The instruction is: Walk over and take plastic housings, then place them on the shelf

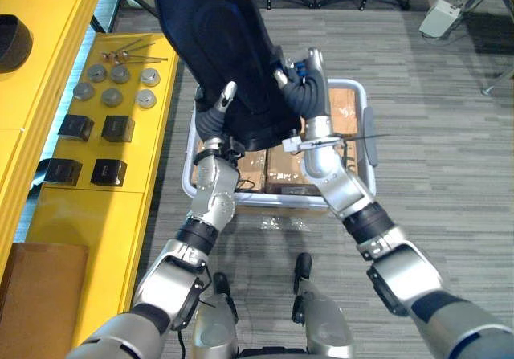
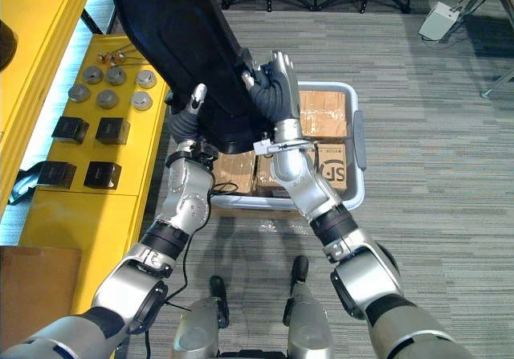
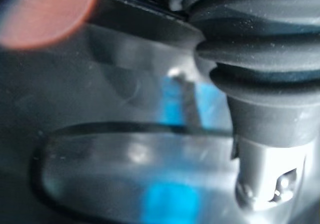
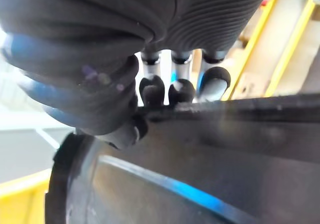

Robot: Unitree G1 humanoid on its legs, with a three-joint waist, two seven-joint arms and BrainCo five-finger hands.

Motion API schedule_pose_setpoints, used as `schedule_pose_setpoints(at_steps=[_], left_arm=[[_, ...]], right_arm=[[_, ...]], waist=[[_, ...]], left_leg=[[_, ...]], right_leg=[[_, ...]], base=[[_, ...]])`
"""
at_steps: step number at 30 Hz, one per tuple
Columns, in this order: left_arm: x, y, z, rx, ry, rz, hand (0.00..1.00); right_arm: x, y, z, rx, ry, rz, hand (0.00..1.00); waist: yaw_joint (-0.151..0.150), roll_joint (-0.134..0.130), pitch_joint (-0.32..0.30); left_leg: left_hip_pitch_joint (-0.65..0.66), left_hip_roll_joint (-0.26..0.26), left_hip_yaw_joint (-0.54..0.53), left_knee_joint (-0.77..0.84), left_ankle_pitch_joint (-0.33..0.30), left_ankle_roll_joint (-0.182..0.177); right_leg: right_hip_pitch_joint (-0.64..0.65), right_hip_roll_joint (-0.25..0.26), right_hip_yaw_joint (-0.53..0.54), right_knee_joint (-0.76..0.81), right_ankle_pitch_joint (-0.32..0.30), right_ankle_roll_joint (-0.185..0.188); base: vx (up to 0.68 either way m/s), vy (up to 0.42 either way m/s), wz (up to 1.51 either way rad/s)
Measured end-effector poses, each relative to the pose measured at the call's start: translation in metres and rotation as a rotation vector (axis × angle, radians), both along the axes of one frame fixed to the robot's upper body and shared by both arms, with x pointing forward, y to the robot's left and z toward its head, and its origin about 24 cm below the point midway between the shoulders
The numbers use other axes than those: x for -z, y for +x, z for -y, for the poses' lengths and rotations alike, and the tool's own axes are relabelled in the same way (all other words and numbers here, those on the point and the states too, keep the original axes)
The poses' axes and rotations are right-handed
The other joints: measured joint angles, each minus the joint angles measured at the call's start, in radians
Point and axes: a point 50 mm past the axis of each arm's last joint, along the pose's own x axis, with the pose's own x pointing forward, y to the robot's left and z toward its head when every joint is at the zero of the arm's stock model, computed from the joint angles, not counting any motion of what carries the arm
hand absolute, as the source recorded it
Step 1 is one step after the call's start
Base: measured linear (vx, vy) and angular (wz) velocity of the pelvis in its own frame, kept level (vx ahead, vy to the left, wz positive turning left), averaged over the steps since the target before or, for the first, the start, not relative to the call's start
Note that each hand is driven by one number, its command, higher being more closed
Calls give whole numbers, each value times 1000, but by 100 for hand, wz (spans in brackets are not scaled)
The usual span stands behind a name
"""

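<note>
Presently held: dark plastic housing (image 1: 213, 38), raised above a grey crate (image 1: 363, 106) on the floor, beside the yellow shelf (image 1: 88, 206).
Right hand (image 2: 271, 76): fingertips (image 4: 152, 89) on the outer side of the housing's rim, thumb on the upper face, clamping it.
Left hand (image 1: 214, 118): against the housing's lower edge; its grip cannot be told.
Writing: cardboard boxes (image 2: 321, 112) in the crate bear dark print.

Black housing (image 2: 189, 46) held up between left hand (image 2: 190, 112) and right hand (image 2: 269, 82), the latter clasping its edge, above a grey crate (image 2: 356, 146) of boxes (image 2: 321, 114). Yellow shelf (image 2: 56, 206), left, bears discs (image 2: 112, 86) and black blocks (image 2: 80, 130).
</note>
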Motion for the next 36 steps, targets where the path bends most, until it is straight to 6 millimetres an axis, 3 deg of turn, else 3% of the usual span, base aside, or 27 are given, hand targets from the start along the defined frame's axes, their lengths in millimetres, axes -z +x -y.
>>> schedule_pose_setpoints(at_steps=[6,15,16,22,27,32,36], left_arm=[[31,-21,-1,10,-87,-45,100],[63,-77,-8,-34,-22,-84,100],[65,-80,-8,-36,8,-99,100],[75,-91,-13,-50,55,-170,100],[71,-103,-24,-160,116,-169,100],[70,-116,-30,-325,282,-186,100],[79,-127,-45,-482,463,-259,100]], right_arm=[[24,-23,-6,-69,85,-63,100],[65,-65,-2,-161,165,-180,100],[71,-68,0,-167,181,-207,0],[96,-77,3,-195,187,-328,0],[120,-86,2,-246,222,-488,0],[124,-87,3,-279,270,-539,0],[124,-93,0,-428,358,-626,0]], waist=[[-2,-19,-69],[4,-8,-171],[3,-5,-183],[6,0,-204],[17,3,-228],[32,-2,-256],[38,-10,-267]], left_leg=[[59,-7,19,-32,0,0],[102,-28,-1,-93,6,-1],[101,-32,-14,-96,7,1],[121,-39,-21,-108,9,2],[127,-39,-39,-122,13,0],[137,-38,-43,-126,14,-1],[137,-37,-44,-127,13,-1]], right_leg=[[46,-2,14,-28,2,3],[81,-20,-25,-29,-24,16],[86,-22,-36,-29,-27,19],[107,-29,-51,-29,-34,22],[115,-27,-68,-30,-43,22],[130,-25,-77,-38,-51,27],[131,-24,-80,-39,-52,28]], base=[[46,41,-8],[2,36,11],[16,29,23],[-1,25,8],[5,7,7],[4,14,4],[3,5,2]])
